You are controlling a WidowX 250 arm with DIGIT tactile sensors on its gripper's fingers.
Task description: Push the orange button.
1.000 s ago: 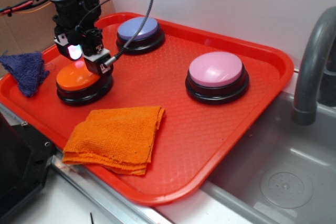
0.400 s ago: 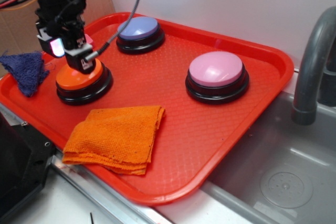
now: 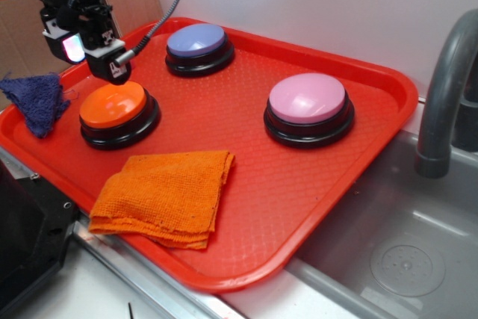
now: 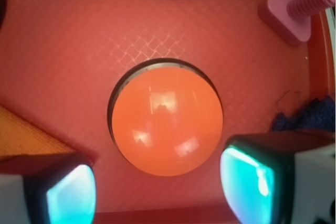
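The tool (image 3: 104, 65) has lifted clear of the orange button (image 3: 113, 104), which it was pressing a moment ago. Its fingers (image 4: 68, 192) stand apart, holding nothing; the press looks done.

Even, bright indoor light fell from overhead, leaving soft short shadows. White glare patches sat on the glossy round orange plastic button (image 4: 166, 120). In the wrist view, the glowing teal-lit finger pads (image 4: 71, 193) looked blurred and out of focus.
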